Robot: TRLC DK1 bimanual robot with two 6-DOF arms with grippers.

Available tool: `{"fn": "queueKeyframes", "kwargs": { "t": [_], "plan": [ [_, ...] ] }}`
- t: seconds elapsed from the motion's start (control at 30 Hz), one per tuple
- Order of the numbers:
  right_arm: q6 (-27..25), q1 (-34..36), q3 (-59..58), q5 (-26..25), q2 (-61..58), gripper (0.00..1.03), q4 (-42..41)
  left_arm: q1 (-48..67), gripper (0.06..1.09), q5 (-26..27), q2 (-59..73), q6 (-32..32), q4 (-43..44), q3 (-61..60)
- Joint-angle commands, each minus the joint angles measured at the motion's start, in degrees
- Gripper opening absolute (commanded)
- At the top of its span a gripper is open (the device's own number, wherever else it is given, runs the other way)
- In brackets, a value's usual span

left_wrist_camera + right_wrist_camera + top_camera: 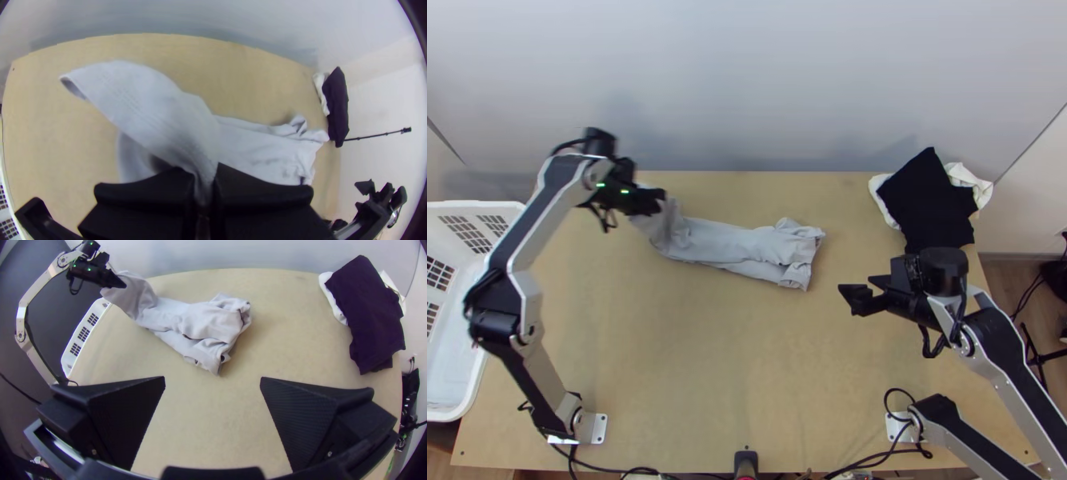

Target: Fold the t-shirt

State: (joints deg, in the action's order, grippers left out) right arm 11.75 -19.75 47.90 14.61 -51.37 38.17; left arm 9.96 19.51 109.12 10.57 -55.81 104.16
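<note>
The left claw (658,199) is clenching the grey shirt (735,244) by one end, and that end is rising off the counter (707,384). The rest is lying in a bunched strip, its long axis running from that claw rightward and slightly nearer the bases. The right claw (213,378) is gaping, holding nothing, and sitting nearer the loose end. Spreading is probably depending on that lengthwise line.

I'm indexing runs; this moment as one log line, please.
Fold t-shirt; left gripper: shut on t-shirt's raised end; t-shirt: rest rumpled on table; right gripper: open, holding nothing; back right: black cloth on white cloth
</note>
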Motion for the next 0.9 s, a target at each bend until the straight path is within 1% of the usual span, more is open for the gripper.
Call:
{"fn": "queueKeyframes", "kwargs": {
  "t": [0.0,0.1,0.13,0.17,0.37,0.43,0.57,0.77,0.87],
  "plan": [
    [-0.1,0.1,-2.0,0.0,2.9,0.99,-0.1,13.1,0.10,-11.3,6.5,-2.0,-7.8,13.1],
    [0.0,0.1,-2.6,0.0,3.5,0.99,-0.7,18.0,0.10,-13.5,11.9,-2.0,-13.4,24.3],
    [0.3,0.3,-3.0,0.0,3.8,0.99,-0.9,19.8,0.10,-14.4,13.0,-2.0,-13.5,26.4],
    [0.5,0.6,-3.2,0.0,4.2,0.99,-1.1,21.9,0.10,-15.9,13.5,-2.0,-13.1,27.6],
    [1.3,2.3,-6.2,0.1,7.3,0.99,-2.1,32.7,0.10,-21.2,16.4,-2.8,-10.6,28.8],
    [1.8,3.1,-7.0,0.1,8.5,0.99,-2.1,35.3,0.10,-22.1,17.6,-2.8,-9.4,28.8],
    [3.3,4.7,-9.6,0.2,11.4,0.99,-2.3,39.1,0.09,-22.2,19.4,-2.8,-5.9,28.6],
    [3.5,6.6,-12.3,0.5,13.9,0.99,-2.8,42.4,0.10,-22.1,20.6,-1.6,4.0,28.6],
    [3.6,6.6,-12.5,0.5,13.8,0.99,-3.8,44.0,0.10,-22.2,21.7,-1.1,7.0,28.6]
  ]
}}
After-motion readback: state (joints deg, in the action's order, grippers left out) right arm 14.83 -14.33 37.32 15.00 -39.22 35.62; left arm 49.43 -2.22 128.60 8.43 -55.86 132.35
